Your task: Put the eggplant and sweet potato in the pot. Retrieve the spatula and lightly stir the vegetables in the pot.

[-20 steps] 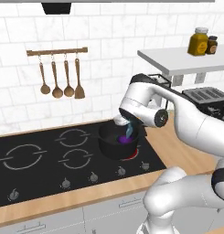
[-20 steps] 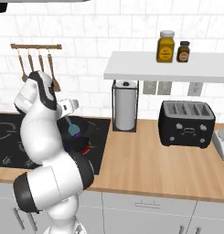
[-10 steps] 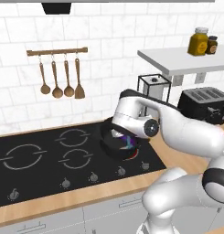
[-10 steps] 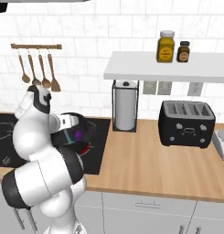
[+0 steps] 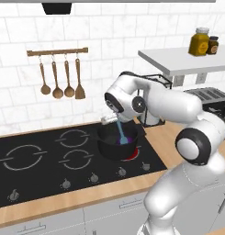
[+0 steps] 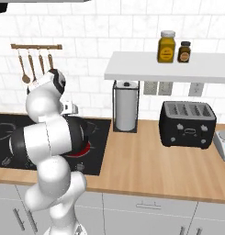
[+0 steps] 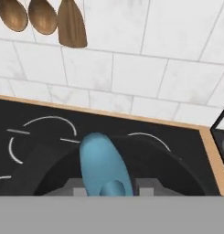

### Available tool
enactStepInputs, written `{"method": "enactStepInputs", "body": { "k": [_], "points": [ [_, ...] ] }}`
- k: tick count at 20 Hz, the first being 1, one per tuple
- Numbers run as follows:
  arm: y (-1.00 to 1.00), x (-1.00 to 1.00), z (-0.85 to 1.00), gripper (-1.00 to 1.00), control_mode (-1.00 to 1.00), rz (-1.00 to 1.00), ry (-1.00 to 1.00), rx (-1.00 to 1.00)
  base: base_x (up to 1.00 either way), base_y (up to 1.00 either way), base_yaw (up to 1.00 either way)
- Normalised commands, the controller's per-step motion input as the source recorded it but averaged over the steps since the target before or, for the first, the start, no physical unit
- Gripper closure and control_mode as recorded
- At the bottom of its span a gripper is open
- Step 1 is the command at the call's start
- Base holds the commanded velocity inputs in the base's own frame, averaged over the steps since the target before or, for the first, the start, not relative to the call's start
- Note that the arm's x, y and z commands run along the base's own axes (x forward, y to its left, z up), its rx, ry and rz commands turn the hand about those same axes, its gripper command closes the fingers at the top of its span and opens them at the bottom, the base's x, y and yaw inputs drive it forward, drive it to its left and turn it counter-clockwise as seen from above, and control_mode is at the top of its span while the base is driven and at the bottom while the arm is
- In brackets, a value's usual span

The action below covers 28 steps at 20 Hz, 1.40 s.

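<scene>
The black pot (image 5: 108, 148) stands on the right front burner of the cooktop. My gripper (image 5: 113, 120) hovers over the pot's left rim, shut on the top of the light-blue spatula (image 5: 121, 133). The spatula slants down into the pot. A glossy purple patch of the eggplant (image 5: 125, 140) shows by the spatula's blade. The sweet potato is hidden inside the pot. In the hand view the spatula (image 7: 102, 164) runs away from the camera into the pot (image 7: 177, 161), and the fingertips are hidden.
Brown wooden spoons and a spatula (image 5: 61, 79) hang from a rail on the tiled wall. The black cooktop (image 5: 36, 160) has knobs along its front. A paper towel holder (image 6: 126, 106), a toaster (image 6: 187, 124) and jars (image 6: 166, 46) on a shelf are to the right.
The hand has swung left and higher across the pot with the spatula in it, and the arm's upper links have turned with it.
</scene>
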Motion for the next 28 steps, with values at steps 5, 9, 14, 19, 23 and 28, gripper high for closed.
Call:
{"method": "enactStepInputs", "body": {
  "k": [5,9,14,19,23,28],
  "points": [
    [0.28,0.28,0.22,1.00,-1.00,0.00,0.00,0.00,0.00,0.00,0.00],
    [0.14,-0.12,0.17,1.00,-1.00,-0.01,-0.02,-0.01,0.00,0.00,0.00],
    [0.00,-0.49,0.04,1.00,-1.00,-0.09,-0.04,-0.11,0.00,0.00,0.00],
    [0.09,0.02,-0.06,1.00,-1.00,-0.05,-0.02,-0.10,0.00,0.00,0.00],
    [0.29,0.26,0.00,1.00,-1.00,0.00,0.00,0.00,0.00,0.00,0.00],
    [0.13,0.26,-0.06,1.00,-1.00,0.00,0.00,0.00,0.00,0.00,0.00]
  ]
}}
